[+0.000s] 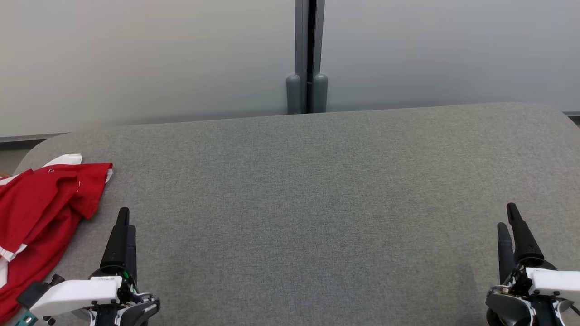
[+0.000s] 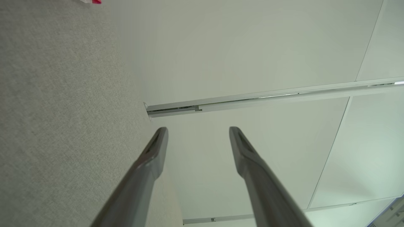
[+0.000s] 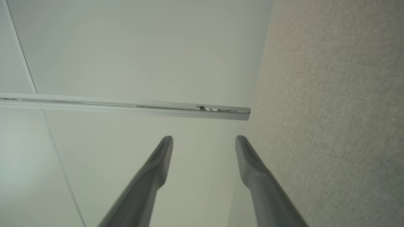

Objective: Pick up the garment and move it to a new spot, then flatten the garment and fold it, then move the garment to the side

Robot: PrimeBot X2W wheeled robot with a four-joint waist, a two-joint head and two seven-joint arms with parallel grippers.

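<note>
A red garment with white trim lies crumpled at the far left edge of the grey fabric table, partly cut off by the head view's left border. A small red scrap of the garment peeks in at the top of the left wrist view. My left gripper hovers just right of the garment, apart from it, open and empty. In its own view the left gripper points along the table toward the wall. At the lower right my right gripper is open with nothing between its fingers. From its wrist, the right gripper shows spread jaws.
A pale wall with a grey vertical post stands behind the table's far edge. The table's rounded corners show at the far left and far right. A white rail crosses the wall panels in the wrist views.
</note>
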